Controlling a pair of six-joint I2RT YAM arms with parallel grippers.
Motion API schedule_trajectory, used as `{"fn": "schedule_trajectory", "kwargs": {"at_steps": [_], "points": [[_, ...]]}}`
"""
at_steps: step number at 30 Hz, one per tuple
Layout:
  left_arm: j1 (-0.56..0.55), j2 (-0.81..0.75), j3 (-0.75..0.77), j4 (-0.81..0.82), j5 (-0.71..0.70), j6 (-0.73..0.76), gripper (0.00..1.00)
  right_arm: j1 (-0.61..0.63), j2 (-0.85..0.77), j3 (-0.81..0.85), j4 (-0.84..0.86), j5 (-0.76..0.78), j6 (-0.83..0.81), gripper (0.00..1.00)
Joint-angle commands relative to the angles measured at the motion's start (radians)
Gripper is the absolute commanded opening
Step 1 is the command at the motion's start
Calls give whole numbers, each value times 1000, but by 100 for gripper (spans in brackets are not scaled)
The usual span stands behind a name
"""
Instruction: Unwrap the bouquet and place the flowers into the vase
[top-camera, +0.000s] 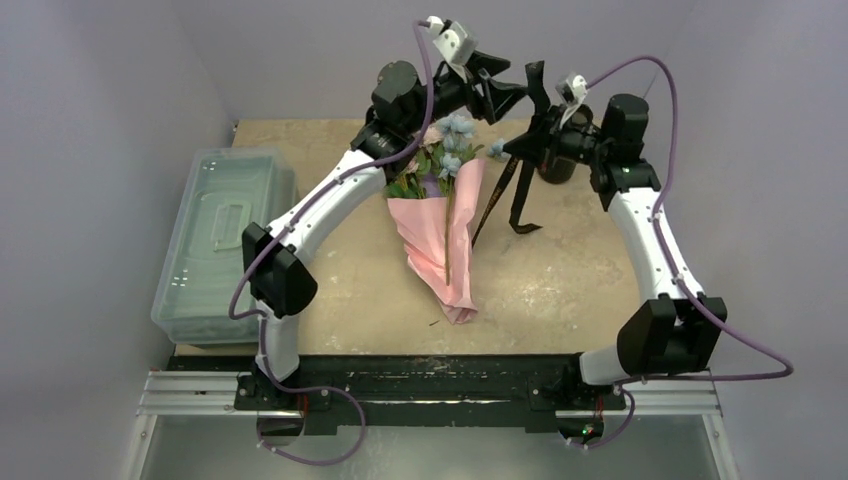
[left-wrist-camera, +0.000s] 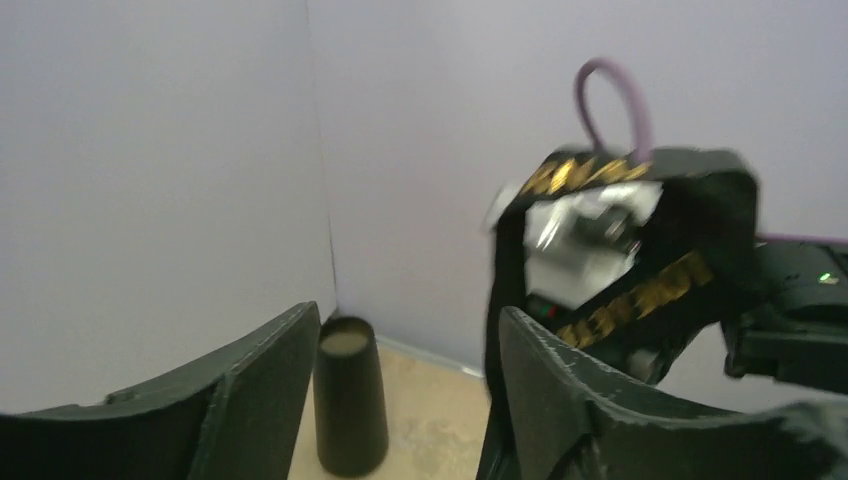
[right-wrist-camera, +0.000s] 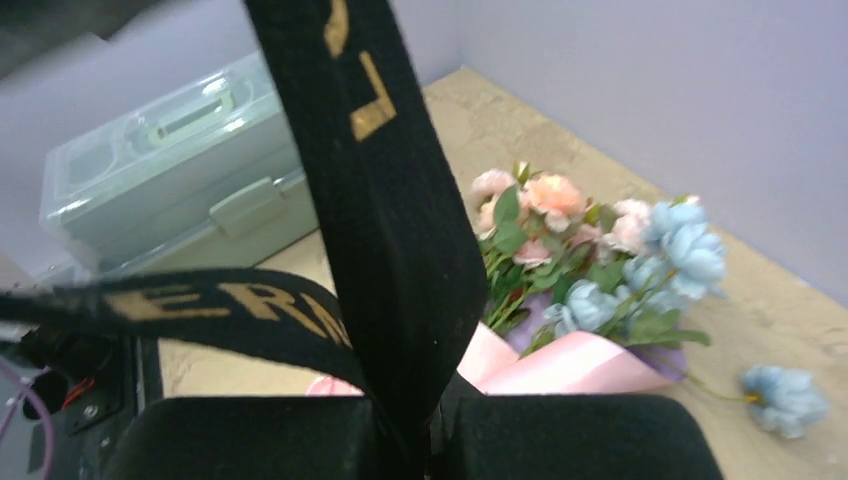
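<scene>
**Ribbon off, bouquet lying wrapped**

The right end effector (right-wrist-camera: 430, 425) is pinched fully closed on the ribbon (right-wrist-camera: 390, 200), a broad, matte black woven band with gold lettering. One length rises straight up from the fingers. Another runs off to their left, and loose ends hang down to the worktop (top-camera: 560, 280).

The bouquet (top-camera: 440, 225) lies flat, below and ahead of this end effector. Its flower heads are nearest the fingers and its pointed tail is farthest away. Smooth pink paper (top-camera: 430, 245) with a lilac inner layer forms a cone around the stems. The flowers are soft fabric blooms in peach, pink and pale blue among green leaves. One blue bloom (right-wrist-camera: 785, 395) on a thin stem lies apart, to the right of the bunch.

The left end effector (left-wrist-camera: 408, 325) is raised, its fingers spread moderately wide and holding nothing. Straight ahead through the gap stands the vase (left-wrist-camera: 350, 405), a matte black tapered cylinder, upright near the wall corner. To the right of that gap, the ribbon drapes over the right wrist, partly blocking the view.

A clear lidded plastic bin (top-camera: 220, 235) sits well to the left of both.
</scene>
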Motion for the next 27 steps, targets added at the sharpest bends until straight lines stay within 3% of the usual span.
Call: {"fn": "schedule_trajectory", "kwargs": {"at_steps": [1,5,15,22,27], "points": [[73,-106,-134,-2,4,-102,75,-80,-56,117,39,30,77,0],[102,-196,-310,-2,13,-60,98,-181,-30,226,24,20,124,0],[147,-310,-614,-36,-83,-68,98,-315,-4,498,-159,103,20,0],[154,-263,-676,-179,-201,-42,75,-347,-2,615,-269,210,-79,0],[152,-181,-659,-267,-242,-21,55,-347,17,562,-507,318,-278,0]]}}
